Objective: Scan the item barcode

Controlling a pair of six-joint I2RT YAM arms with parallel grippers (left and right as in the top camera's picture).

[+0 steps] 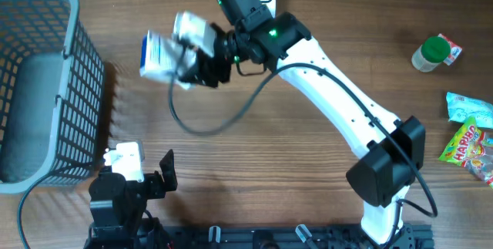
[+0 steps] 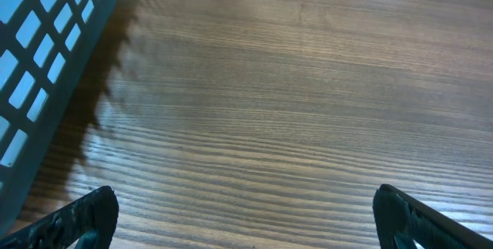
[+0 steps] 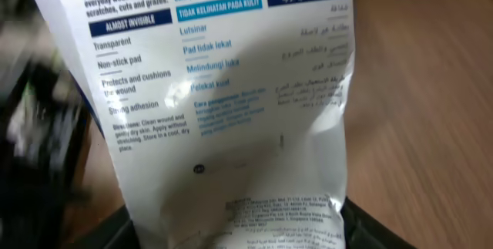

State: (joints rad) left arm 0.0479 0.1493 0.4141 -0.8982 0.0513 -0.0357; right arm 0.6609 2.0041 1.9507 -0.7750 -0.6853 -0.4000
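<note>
Wood-grain table (image 1: 308, 180), with a grey basket (image 1: 81, 79) at the left edge. The white right arm (image 1: 339, 102) reaches diagonally from lower right to upper centre, wrist turned left. The left arm (image 1: 115, 203) sits folded low at lower left. The left gripper (image 2: 246, 230) is spread wide over bare wood, just beside the basket. The right gripper (image 1: 187, 64) is opening, letting go of the pack (image 1: 158, 55). The pack juts left from the fingers, upper left of centre, small print facing the wrist camera. Its image overhead is blurred.
</note>
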